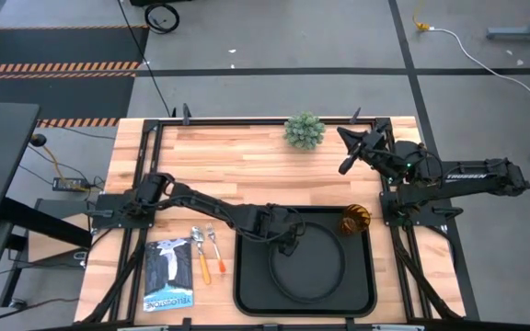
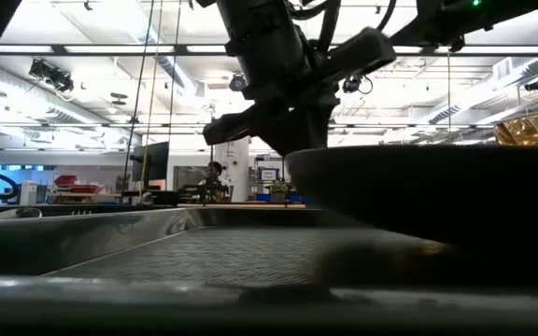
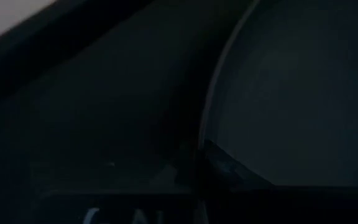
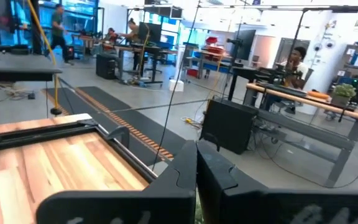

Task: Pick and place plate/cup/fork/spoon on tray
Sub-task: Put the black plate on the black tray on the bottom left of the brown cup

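The left gripper (image 1: 288, 234) is over the tray (image 1: 247, 294), clamped on the far-left rim of the plate (image 1: 325, 276), which should be set flat before letting go. The cup (image 1: 355, 219) stands close in the tray's corner. Fork (image 1: 216, 250) and spoon (image 1: 199, 250) wait left of the tray; the right gripper (image 1: 350, 152), jaws together, idles by the plant (image 1: 304, 131).

Black tray (image 1: 247, 285), matte black plate (image 1: 307, 262) on it. Cup (image 1: 355, 219) amber-orange, translucent, textured. Fork (image 1: 215, 247) and spoon (image 1: 201, 256): silver heads, orange handles. Plant (image 1: 304, 131) green. Surface (image 1: 237, 175) light wood planks. Booklet (image 1: 169, 274) blue-white with dark picture. Both arms dark.
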You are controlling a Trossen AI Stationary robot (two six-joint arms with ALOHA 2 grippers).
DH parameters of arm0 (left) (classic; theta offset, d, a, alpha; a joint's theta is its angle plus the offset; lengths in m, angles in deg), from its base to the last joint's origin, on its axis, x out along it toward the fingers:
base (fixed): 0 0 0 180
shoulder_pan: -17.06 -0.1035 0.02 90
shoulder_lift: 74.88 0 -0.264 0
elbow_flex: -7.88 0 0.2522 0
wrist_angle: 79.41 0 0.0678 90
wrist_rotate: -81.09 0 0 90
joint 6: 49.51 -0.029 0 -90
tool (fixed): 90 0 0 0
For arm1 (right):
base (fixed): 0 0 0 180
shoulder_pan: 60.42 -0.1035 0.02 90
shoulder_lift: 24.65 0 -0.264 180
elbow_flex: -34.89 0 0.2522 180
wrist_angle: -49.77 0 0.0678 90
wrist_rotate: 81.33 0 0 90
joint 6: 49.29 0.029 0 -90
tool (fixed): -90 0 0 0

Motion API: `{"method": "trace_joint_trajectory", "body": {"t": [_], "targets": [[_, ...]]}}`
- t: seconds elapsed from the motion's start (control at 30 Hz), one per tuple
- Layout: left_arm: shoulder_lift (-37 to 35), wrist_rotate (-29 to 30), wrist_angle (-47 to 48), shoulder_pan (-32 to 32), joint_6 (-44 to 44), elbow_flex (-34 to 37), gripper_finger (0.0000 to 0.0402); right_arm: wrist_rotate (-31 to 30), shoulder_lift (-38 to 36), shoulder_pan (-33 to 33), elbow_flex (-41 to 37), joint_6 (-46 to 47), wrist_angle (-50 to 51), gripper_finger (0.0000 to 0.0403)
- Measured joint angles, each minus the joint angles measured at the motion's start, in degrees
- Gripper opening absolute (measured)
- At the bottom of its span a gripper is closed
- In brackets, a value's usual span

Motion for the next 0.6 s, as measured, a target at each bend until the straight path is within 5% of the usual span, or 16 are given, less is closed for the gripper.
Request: {"method": "trace_joint_trajectory", "body": {"t": [0.6], "targets": [[2.92, -5.15, -7.49, 0.21, 0.15, -0.01, 0.0054, 2.02, -0.16, 0.00, -0.02, 0.13, 0.31, 0.0007]]}}
